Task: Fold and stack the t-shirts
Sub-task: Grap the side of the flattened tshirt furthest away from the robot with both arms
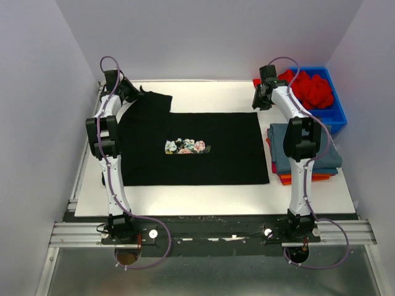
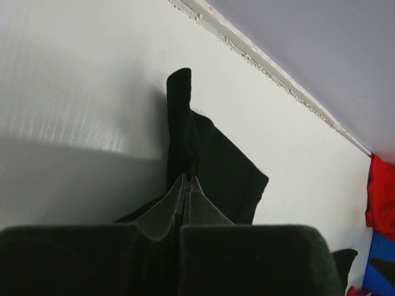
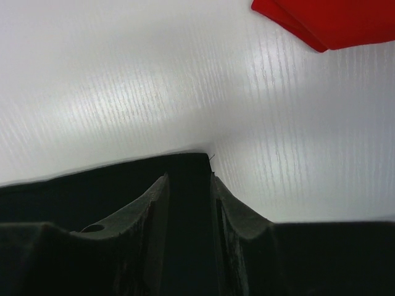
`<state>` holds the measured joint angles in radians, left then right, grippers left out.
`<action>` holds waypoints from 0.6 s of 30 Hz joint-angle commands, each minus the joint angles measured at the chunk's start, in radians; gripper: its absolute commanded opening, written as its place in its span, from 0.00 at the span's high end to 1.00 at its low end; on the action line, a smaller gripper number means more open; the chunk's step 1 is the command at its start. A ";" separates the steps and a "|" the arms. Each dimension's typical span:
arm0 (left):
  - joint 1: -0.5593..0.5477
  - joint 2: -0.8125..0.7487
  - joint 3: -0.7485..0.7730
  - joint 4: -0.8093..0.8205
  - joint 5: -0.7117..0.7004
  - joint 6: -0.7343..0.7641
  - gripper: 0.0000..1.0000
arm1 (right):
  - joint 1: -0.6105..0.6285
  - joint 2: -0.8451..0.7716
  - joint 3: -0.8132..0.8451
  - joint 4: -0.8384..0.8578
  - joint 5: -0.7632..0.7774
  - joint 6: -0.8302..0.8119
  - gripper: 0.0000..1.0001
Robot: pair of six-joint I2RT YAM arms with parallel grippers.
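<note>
A black t-shirt (image 1: 191, 148) with a small flowered chest print lies flat in the middle of the table. My left gripper (image 1: 131, 92) is at its far left corner. In the left wrist view the left gripper (image 2: 187, 179) is shut on a raised fold of the black sleeve (image 2: 213, 160). My right gripper (image 1: 262, 102) is at the shirt's far right corner. Seen from the right wrist, the right gripper (image 3: 188, 176) is open, its fingers (image 3: 155, 197) straddling the black shirt's corner (image 3: 185, 163) on the table. A folded slate-blue t-shirt (image 1: 330, 154) tops orange and red ones (image 1: 321, 177).
A blue bin (image 1: 336, 114) at the far right holds crumpled red shirts (image 1: 311, 86). Red cloth (image 3: 333, 21) lies just beyond the right gripper. The back wall and the table's raised edge (image 2: 259, 58) are close behind the left gripper.
</note>
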<state>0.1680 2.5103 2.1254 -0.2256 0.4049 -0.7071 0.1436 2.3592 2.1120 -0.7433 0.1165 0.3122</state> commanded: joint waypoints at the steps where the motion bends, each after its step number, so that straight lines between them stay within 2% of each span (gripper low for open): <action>1: 0.004 -0.059 -0.007 0.011 -0.032 0.018 1.00 | -0.010 0.069 0.092 -0.066 0.002 -0.009 0.59; 4: 0.005 -0.064 -0.007 -0.007 -0.046 0.026 1.00 | -0.015 0.098 0.137 -0.097 -0.008 -0.010 0.59; 10: 0.004 -0.067 -0.008 -0.018 -0.048 0.032 1.00 | -0.022 0.138 0.187 -0.152 -0.015 0.005 0.43; 18: 0.004 -0.062 -0.013 -0.018 -0.044 0.037 1.00 | -0.041 0.172 0.215 -0.172 -0.086 0.008 0.40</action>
<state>0.1699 2.5019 2.1235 -0.2272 0.3744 -0.6910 0.1158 2.4878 2.2829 -0.8696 0.0845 0.3168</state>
